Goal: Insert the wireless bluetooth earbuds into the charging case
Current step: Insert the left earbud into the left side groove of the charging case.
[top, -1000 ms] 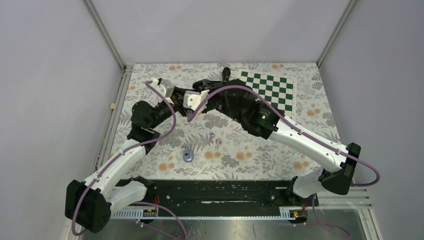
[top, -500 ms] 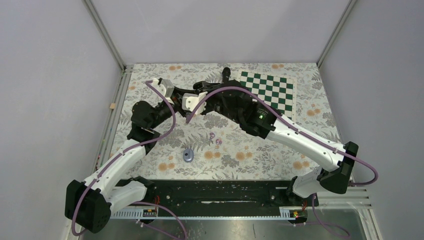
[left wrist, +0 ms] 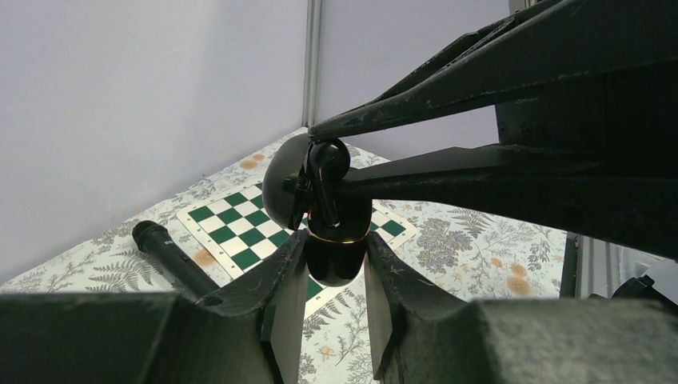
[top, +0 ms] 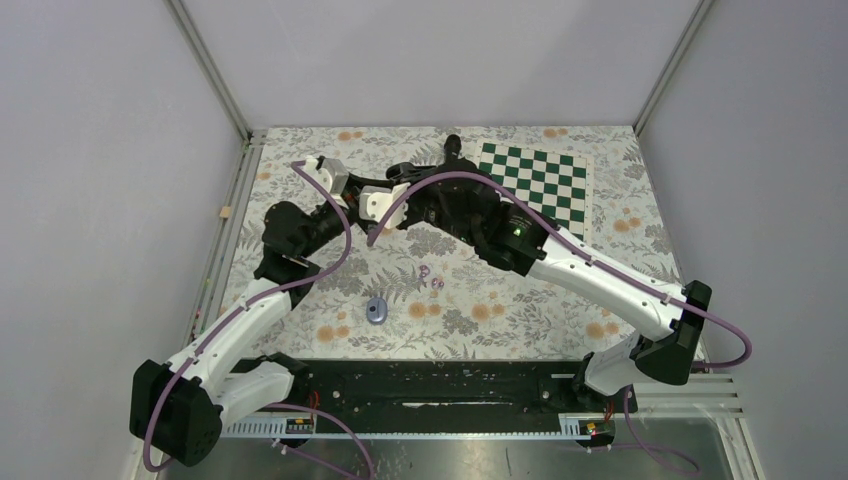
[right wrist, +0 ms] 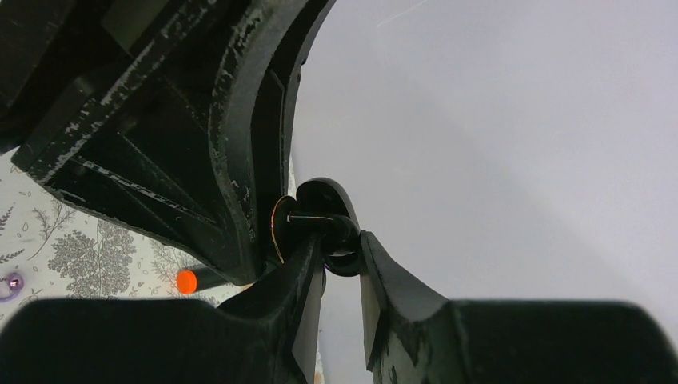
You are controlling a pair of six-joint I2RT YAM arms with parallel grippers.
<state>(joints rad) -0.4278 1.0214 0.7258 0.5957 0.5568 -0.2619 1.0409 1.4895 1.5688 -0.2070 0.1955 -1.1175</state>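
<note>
Meeting over the floral surface [top: 620, 235], the left pincer [left wrist: 334, 240] is clamped on the open black charging case [left wrist: 336, 264] and the right pincer [right wrist: 341, 240] on a black earbud [left wrist: 326, 160] at its mouth; two lilac earbuds [top: 424, 270] lie on the surface, well apart from them.

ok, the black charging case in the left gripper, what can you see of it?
The black charging case is small, glossy, plastic-looking, with a thin gold line at the rim. Its domed lid stands open to one side. The left gripper clamps the body on both sides, upright, off the table. A black earbud, pinched by the right gripper, is at its open top; seating unclear.
</note>
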